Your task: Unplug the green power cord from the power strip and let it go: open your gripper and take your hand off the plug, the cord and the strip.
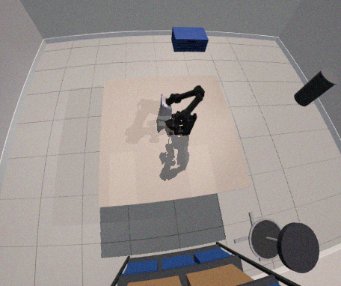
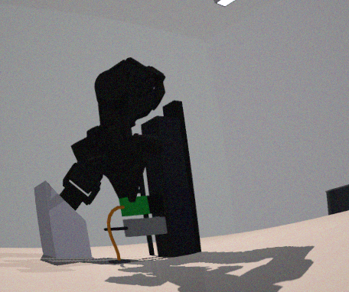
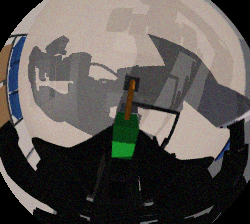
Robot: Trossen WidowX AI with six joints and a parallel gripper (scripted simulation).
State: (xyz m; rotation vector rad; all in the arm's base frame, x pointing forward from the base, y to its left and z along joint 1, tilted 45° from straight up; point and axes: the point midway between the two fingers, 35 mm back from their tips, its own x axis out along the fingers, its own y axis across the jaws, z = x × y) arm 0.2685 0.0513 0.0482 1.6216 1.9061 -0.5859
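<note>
The pincer point(image 2: 133, 199) is clamped on the green plug point(image 2: 134, 206); the exterior view shows the grey strip point(image 2: 145, 225) beneath.

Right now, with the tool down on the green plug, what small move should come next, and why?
Probably a short, straight pull away from the grey power strip. The tool is shut on the green plug, which still sits against the strip, its orange cord trailing to the table. Opening should wait until the plug is out.

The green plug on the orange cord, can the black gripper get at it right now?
Yes, it seems so: the black gripper is already shut on the green plug, from above, with nothing between them; the orange cord hangs off to one side.
</note>
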